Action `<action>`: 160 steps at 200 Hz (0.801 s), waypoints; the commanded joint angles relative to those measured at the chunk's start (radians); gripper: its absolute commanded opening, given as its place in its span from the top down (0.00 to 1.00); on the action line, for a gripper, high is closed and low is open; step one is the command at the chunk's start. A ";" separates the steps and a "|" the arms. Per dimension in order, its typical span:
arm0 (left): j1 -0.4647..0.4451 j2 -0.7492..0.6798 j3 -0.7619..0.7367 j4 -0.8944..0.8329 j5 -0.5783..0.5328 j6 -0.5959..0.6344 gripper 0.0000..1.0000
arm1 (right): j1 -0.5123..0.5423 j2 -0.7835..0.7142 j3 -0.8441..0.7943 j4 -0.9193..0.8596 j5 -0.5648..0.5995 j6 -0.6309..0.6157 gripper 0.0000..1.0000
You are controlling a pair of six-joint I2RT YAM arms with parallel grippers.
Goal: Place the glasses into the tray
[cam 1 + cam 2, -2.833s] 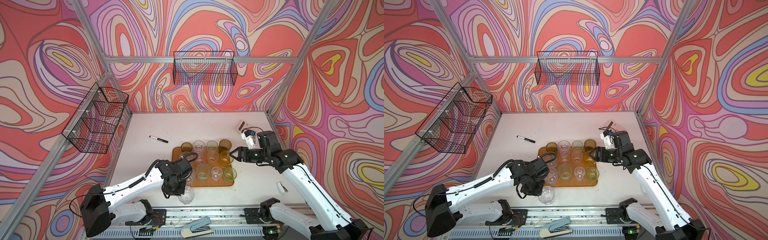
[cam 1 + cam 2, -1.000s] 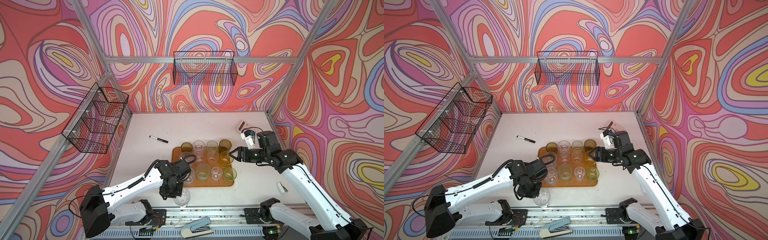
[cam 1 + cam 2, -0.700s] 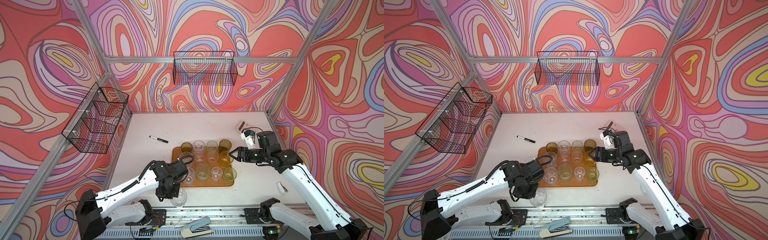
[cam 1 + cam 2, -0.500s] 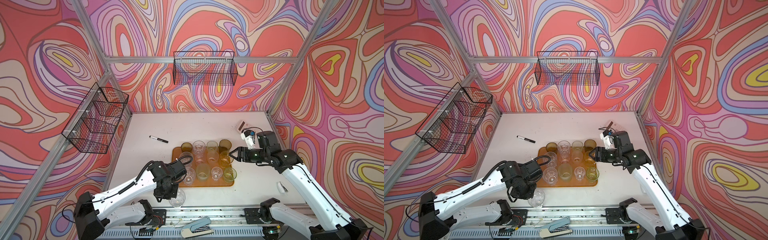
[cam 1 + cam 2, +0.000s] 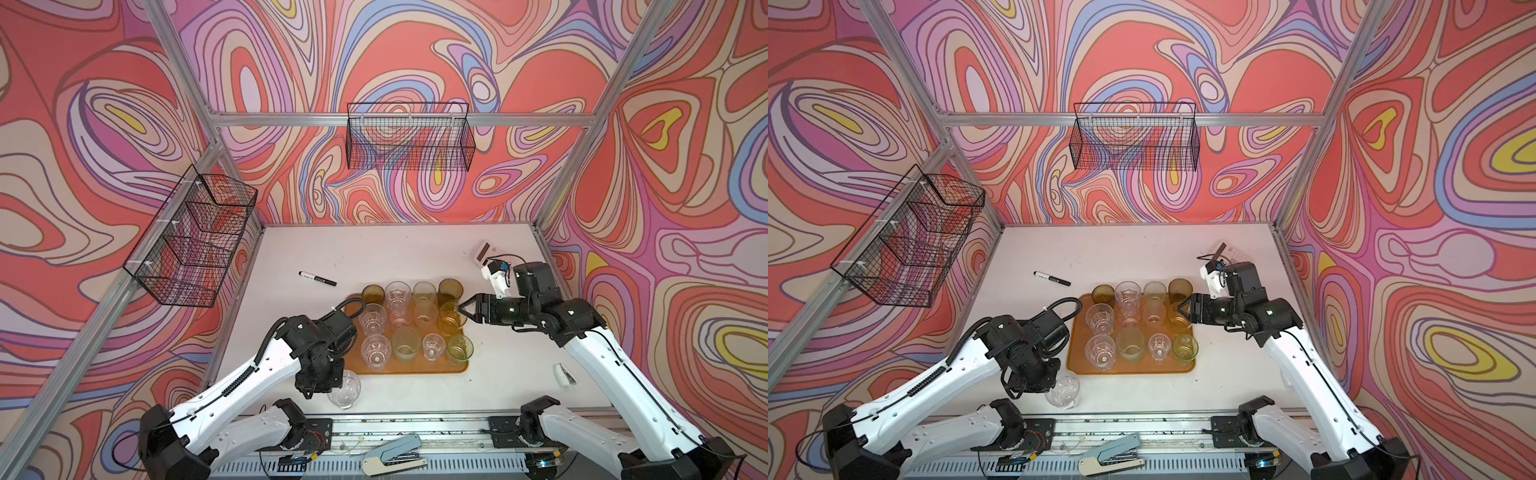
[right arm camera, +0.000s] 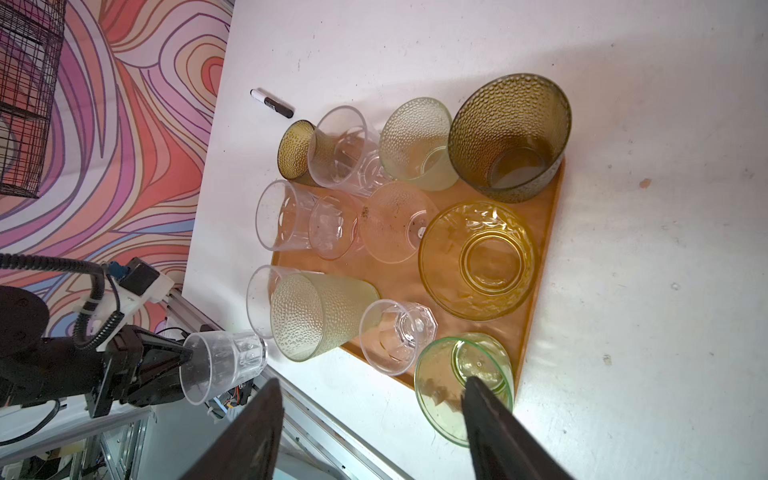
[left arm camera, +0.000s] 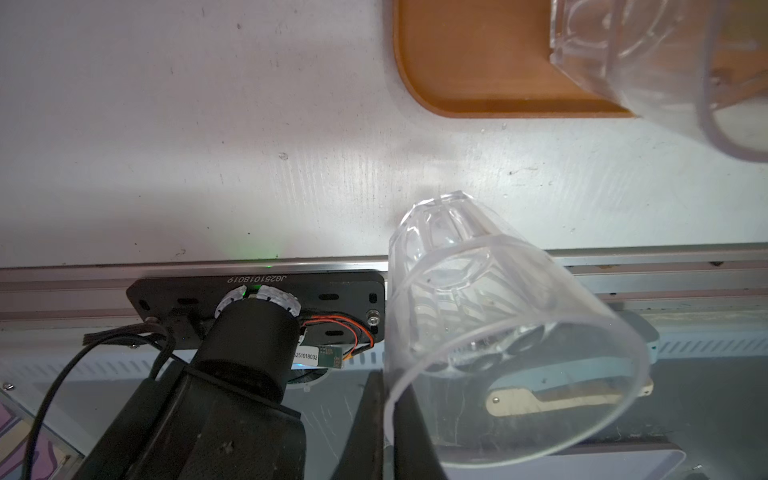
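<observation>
My left gripper is shut on the rim of a clear faceted glass, one finger inside and one outside. It holds the glass upright above the table's front edge, just off the front left corner of the orange-brown tray. Several glasses stand in three rows on the tray, among them an amber-yellow one and a bright green one. My right gripper hangs open over the tray's right side next to the amber glass, with nothing between its fingers.
A black marker lies behind the tray on the left. A white remote is at the back right and a small white object at the front right. A stapler lies on the front rail. Wire baskets hang on the walls.
My left gripper has carried the clear glass leftward, away from the tray. The right arm has not moved.
</observation>
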 commanded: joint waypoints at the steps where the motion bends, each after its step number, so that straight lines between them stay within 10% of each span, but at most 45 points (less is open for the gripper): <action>1: 0.032 0.002 0.044 -0.068 -0.014 0.051 1.00 | -0.001 0.006 0.008 0.009 -0.006 -0.007 0.29; 160: 0.301 0.136 0.195 -0.076 0.002 0.318 1.00 | -0.001 0.003 0.026 -0.012 0.005 -0.018 0.29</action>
